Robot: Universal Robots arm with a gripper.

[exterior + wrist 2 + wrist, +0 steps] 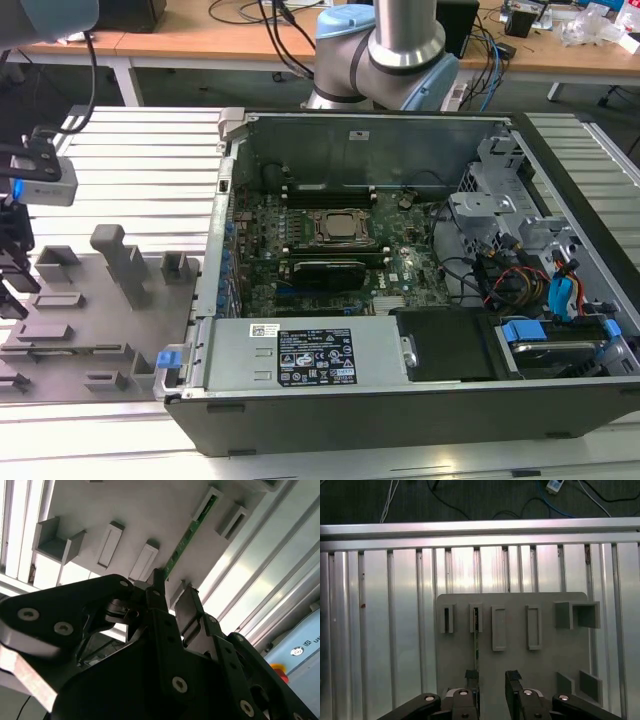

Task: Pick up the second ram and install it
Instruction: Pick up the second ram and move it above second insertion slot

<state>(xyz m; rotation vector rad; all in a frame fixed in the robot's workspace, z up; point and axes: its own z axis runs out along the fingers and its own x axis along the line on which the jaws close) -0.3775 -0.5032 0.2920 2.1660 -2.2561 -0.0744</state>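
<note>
The second ram (476,640) is a thin green stick standing on edge in slotted grey holders on the grey tray (520,680). In the second wrist view the second ram (187,535) runs away from my fingers towards a far holder. My gripper (492,680) hovers over the near end of the stick, open, with nothing between its black fingers (512,680). The stick lines up with one finger rather than with the gap. In the exterior view my gripper (14,265) hangs over the tray (100,330) at the exterior view's far left.
An open computer case (400,420) sits at the exterior view's right of the tray, with the motherboard and processor socket (338,226) inside. Tall grey blocks (118,262) stand on the tray. Ribbed aluminium table slats (380,630) surround it. The arm's base (385,60) is behind the case.
</note>
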